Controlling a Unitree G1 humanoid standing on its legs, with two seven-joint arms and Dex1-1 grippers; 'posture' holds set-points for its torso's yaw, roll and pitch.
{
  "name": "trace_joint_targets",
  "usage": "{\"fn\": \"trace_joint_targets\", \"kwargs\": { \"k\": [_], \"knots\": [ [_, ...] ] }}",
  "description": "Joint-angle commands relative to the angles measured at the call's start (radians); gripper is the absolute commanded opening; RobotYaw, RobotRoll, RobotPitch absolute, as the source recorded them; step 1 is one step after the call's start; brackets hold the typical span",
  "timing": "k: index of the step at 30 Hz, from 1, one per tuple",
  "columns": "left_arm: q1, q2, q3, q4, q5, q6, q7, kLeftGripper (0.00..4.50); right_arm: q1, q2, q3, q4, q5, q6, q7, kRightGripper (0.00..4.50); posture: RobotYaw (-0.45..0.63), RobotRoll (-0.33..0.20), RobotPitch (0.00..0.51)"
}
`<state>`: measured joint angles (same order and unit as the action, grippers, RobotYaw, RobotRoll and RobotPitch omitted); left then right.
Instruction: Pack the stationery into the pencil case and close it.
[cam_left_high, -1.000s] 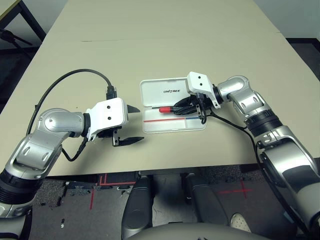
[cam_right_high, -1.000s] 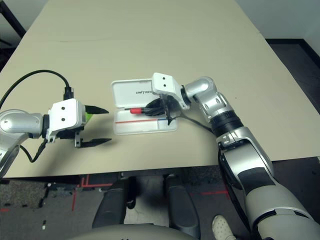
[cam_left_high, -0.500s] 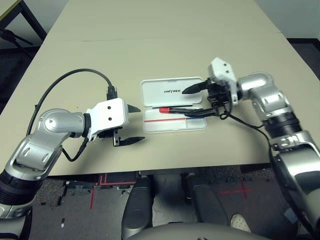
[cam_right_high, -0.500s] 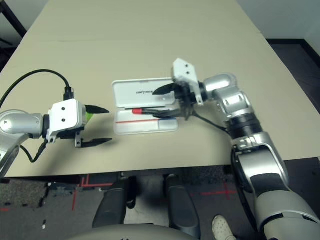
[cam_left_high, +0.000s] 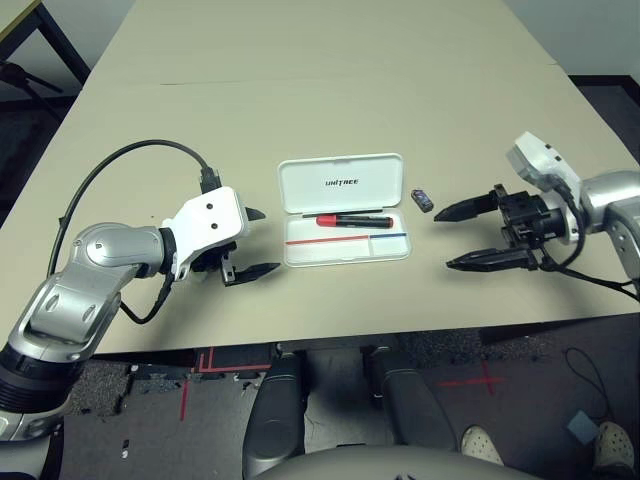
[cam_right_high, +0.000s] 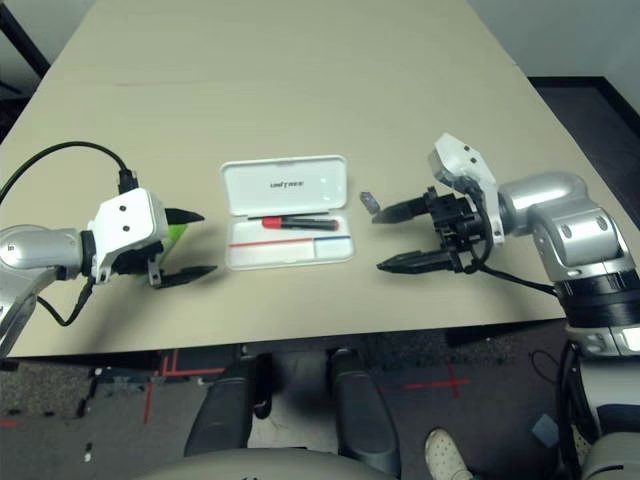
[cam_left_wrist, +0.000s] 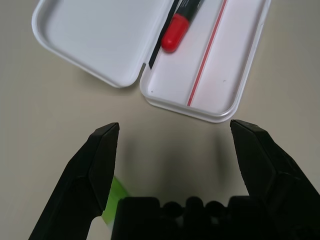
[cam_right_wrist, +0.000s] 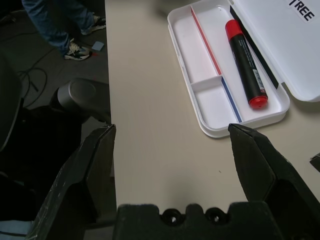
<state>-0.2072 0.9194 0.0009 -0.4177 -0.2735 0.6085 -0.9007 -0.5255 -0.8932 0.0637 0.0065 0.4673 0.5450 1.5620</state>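
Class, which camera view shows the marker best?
The right wrist view: the marker appears large there, its black barrel and both red ends in sight. The left wrist view shows one red end and part of the barrel; both eye views show it small, lying in the open case.

A pale table (cam_left_high: 330, 110) spans most of the frame. At the lower right, a shoe (cam_left_high: 481, 444) and a thin cable (cam_left_high: 590, 378) are on the dark floor (cam_left_high: 520, 380), which has red lines (cam_left_high: 487, 380) on it.
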Motion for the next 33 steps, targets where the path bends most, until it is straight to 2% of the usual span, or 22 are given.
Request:
{"fn": "trace_joint_targets", "kwargs": {
  "k": [1,9,16,25,33],
  "knots": [
    [0.031,-0.002,0.026,-0.013,0.01,0.092,0.064,4.5,0.027,-0.015,-0.016,-0.059,0.035,0.024,-0.007,4.47,0.04,0.0,0.191],
    [0.047,0.031,0.083,-0.067,-0.019,0.361,0.154,4.5,0.036,-0.001,0.008,-0.044,0.013,-0.019,-0.036,4.47,0.06,0.0,0.2],
    [0.007,-0.028,0.104,-0.083,-0.088,0.585,0.216,4.5,0.026,0.027,0.027,-0.03,0.0,-0.041,-0.053,4.47,0.06,0.0,0.205],
    [-0.053,-0.126,0.101,-0.031,-0.095,0.711,0.322,4.5,0.03,0.054,0.03,-0.037,-0.007,-0.053,-0.075,4.47,0.05,0.0,0.211],
    [-0.063,-0.134,0.093,0.015,-0.1,0.77,0.359,4.5,0.039,0.047,0.024,-0.043,-0.009,-0.062,-0.088,4.47,0.03,0.0,0.21]
  ]
}}
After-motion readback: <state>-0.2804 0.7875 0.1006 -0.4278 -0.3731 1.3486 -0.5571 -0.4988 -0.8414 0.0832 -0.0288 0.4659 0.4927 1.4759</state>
